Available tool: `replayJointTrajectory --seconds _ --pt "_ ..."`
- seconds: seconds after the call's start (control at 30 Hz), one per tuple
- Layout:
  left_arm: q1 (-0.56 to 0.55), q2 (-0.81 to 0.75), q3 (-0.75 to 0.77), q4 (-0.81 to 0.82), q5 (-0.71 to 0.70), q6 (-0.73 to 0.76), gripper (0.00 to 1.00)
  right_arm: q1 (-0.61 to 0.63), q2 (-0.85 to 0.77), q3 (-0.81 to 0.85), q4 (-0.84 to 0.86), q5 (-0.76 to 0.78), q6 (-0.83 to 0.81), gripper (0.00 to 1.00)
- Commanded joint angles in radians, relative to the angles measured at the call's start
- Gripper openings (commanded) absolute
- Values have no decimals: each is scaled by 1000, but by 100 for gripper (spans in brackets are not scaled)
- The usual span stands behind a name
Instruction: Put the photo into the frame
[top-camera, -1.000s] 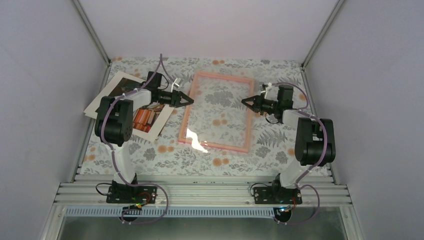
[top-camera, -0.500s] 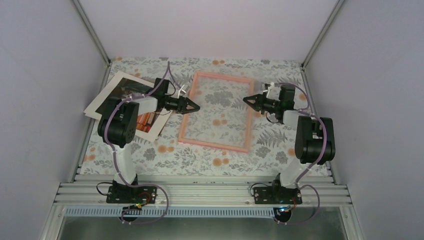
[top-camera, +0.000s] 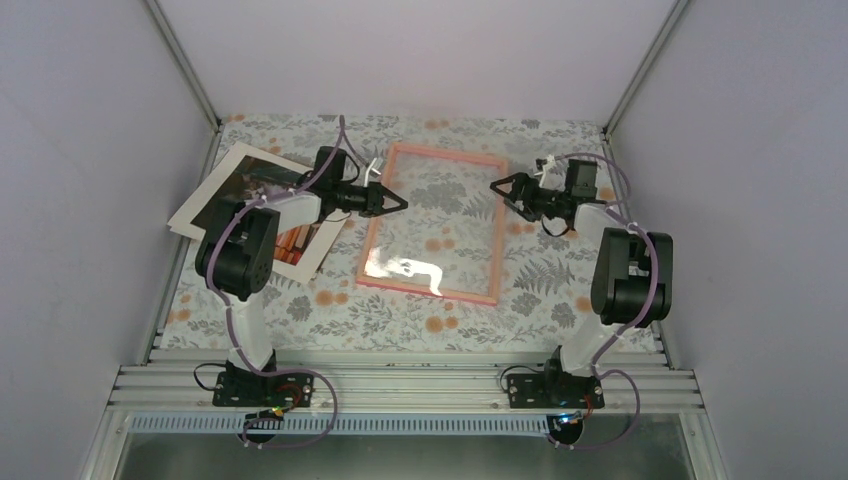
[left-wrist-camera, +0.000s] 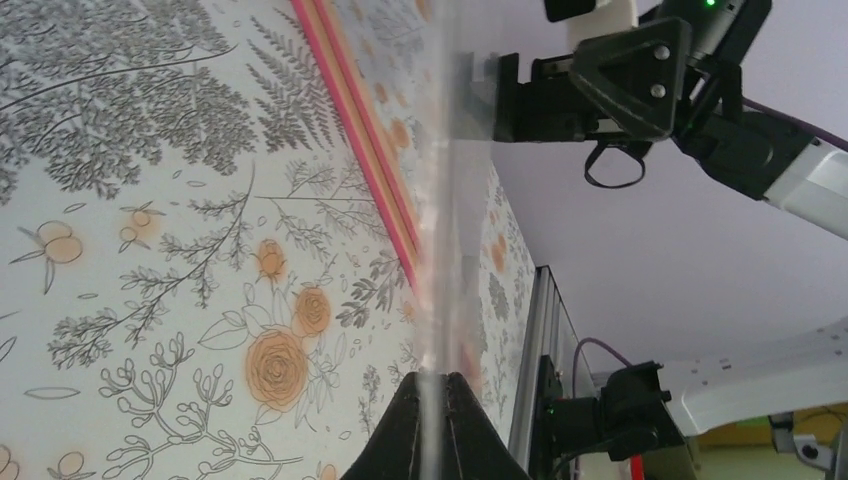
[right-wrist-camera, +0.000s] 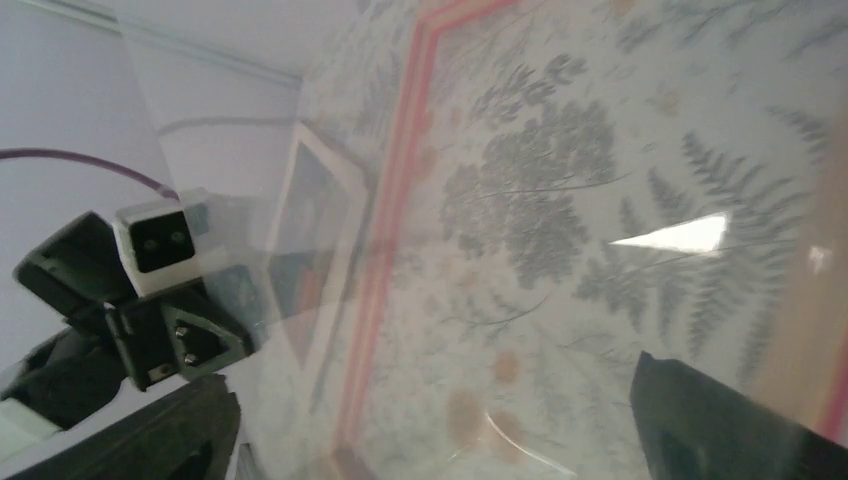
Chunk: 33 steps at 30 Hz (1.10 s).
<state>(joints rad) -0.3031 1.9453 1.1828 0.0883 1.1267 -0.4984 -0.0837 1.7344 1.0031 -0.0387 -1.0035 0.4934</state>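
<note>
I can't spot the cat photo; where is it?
Seen from above, the photo lies far left on the table, partly under the left arm, beside the pink frame.

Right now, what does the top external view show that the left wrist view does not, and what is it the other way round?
Only the top external view: the white-bordered paper photo, lying left of the thin bright-pink rectangular frame and partly under the left arm. Only the left wrist view: the left gripper shut on the edge of the thin clear pane, seen edge-on. Both: that frame, the right gripper and the floral tablecloth.
</note>
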Motion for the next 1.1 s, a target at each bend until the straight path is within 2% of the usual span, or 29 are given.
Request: replayJointTrajectory --seconds 0.0,0.13,0.27,0.4,0.7,0.87,1.07 --pt "-3 18 -21 98 -63 -87 2 -29 -29 25 -173 116 -163 100" --pt "-15 79 32 112 -66 -100 2 -41 -34 -1 -195 141 -201 100" --pt "-21 132 42 191 -72 -190 2 -56 -25 -7 -210 167 -239 100" --pt "-22 168 67 167 -99 -166 2 -72 -26 -17 -236 205 -280 100" --pt "-15 179 97 39 -161 -84 2 -76 -22 -67 -243 248 -332 71" --pt "-13 168 76 -6 -224 -62 2 -76 -23 -95 -226 239 -323 61" --pt "-10 162 66 -39 -268 -53 2 -70 -34 -98 -215 226 -313 54"
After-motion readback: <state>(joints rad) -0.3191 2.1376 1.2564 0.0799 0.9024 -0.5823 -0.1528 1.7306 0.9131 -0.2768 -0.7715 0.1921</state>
